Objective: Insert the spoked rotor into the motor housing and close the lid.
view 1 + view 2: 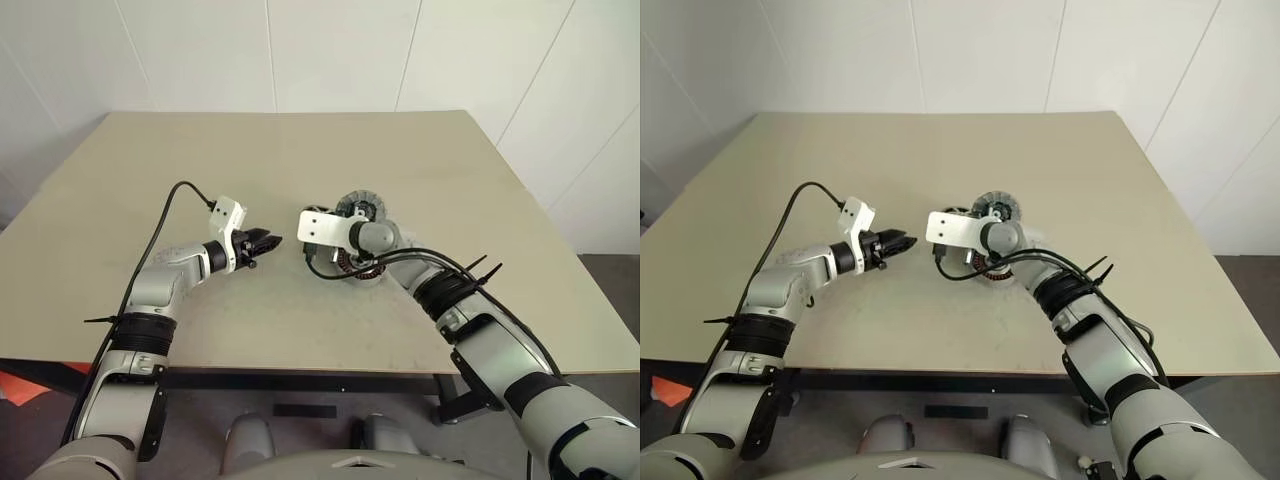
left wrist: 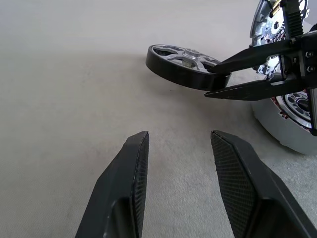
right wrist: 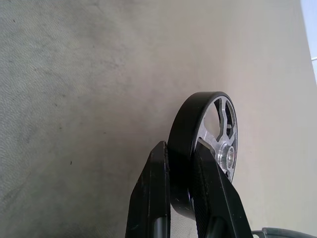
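Right gripper (image 3: 181, 186) clamped across the dark rim of the rotor (image 2: 184, 64), held just above the tabletop (image 1: 300, 160) mid-table, housing (image 2: 290, 124) just beside on the right-edge side, nearer this arm; left gripper (image 2: 178, 163) parted, empty, pointing at the rotor.

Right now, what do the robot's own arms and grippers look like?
Both arms are silver-grey segments with black joint bands. The left gripper and right gripper each have two slim black tapering fingers, textured like carbon weave on the inner faces. A white box sits on each wrist, fed by loose black cables cinched with zip ties.
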Controlling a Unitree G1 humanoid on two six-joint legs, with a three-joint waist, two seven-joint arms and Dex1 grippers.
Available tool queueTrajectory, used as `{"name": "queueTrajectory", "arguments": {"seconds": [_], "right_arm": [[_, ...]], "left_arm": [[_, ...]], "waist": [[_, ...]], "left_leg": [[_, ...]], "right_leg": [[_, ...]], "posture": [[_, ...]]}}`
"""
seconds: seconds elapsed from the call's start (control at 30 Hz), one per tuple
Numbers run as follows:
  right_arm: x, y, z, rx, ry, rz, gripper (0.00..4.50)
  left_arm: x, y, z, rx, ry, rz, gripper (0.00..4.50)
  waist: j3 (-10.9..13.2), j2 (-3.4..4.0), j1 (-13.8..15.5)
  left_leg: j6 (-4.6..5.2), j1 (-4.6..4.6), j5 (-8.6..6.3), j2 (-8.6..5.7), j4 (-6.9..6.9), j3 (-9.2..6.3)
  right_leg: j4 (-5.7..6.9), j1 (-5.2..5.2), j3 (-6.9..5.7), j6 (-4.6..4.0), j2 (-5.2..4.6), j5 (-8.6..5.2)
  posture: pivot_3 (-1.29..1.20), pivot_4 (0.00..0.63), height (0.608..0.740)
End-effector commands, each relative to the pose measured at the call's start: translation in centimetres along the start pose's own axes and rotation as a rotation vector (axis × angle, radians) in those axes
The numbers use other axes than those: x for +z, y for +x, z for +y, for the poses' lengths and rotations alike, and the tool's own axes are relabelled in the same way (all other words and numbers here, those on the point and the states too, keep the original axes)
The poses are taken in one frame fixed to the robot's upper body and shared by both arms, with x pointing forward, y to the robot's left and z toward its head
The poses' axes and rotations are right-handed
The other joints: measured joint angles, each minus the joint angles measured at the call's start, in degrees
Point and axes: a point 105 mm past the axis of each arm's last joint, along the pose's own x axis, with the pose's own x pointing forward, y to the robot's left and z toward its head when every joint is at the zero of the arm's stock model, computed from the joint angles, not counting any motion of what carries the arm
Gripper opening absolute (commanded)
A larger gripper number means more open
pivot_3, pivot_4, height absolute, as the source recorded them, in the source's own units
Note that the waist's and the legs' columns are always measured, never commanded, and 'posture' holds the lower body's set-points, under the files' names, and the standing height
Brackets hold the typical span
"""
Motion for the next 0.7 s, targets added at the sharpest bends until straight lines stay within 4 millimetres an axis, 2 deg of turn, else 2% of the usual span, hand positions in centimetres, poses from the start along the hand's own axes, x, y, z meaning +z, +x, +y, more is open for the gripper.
{"name": "queueTrajectory", "arguments": {"seconds": [0.03,0.27,0.4,0.53,0.6,0.7], "right_arm": [[2.8,-0.9,-2.5,-0.09,0.012,-0.113,0.28],[7.4,-3.1,-3.2,-0.112,0.084,-0.36,0.28],[8.6,-4.7,-4.8,-0.178,0.105,-0.423,0.28],[8.5,-6.6,-7.6,-0.303,0.136,-0.435,0.28],[7.5,-7.6,-8.9,-0.363,0.12,-0.4,0.28],[5.5,-8.8,-9.9,-0.405,0.065,-0.307,0.28]], "left_arm": [[1.6,-0.2,-0.1,0.0,0.03,-0.051,2.12],[1.4,-0.2,0.0,0.004,0.026,-0.047,2.12],[1.4,-0.1,-0.1,-0.001,0.023,-0.046,2.12],[1.3,0.1,-0.3,-0.008,0.019,-0.045,2.12],[1.2,0.3,-0.4,-0.012,0.017,-0.045,2.12],[1.2,0.4,-0.5,-0.018,0.015,-0.046,2.12]], "waist": [[0.0,0.0,0.0],[0.0,0.0,0.0],[0.0,-0.01,0.1],[0.0,-0.01,0.1],[0.0,-0.02,0.1],[0.0,-0.02,0.2]], "left_leg": [[0.0,0.0,0.0,0.0,0.0,0.0],[0.01,-0.01,0.0,0.01,0.0,0.0],[0.02,0.0,-0.01,0.0,0.0,0.0],[0.01,0.02,0.0,0.0,0.01,0.0],[0.01,0.01,0.0,0.0,0.01,0.0],[0.01,-0.01,0.0,-0.01,0.01,0.0]], "right_leg": [[0.0,-0.01,0.0,0.0,0.0,0.0],[-0.01,-0.01,0.0,0.0,0.01,0.0],[0.0,0.0,0.0,0.0,0.0,0.0],[0.01,0.02,0.01,0.0,0.0,0.0],[0.01,0.02,0.01,0.0,0.0,0.0],[-0.02,0.02,0.01,0.0,0.0,0.0]], "posture": [[0.0,0.0,0.74],[0.0,0.0,0.74],[0.0,0.0,0.74],[0.0,0.0,0.74],[0.0,0.0,0.74],[0.0,0.0,0.74]]}}
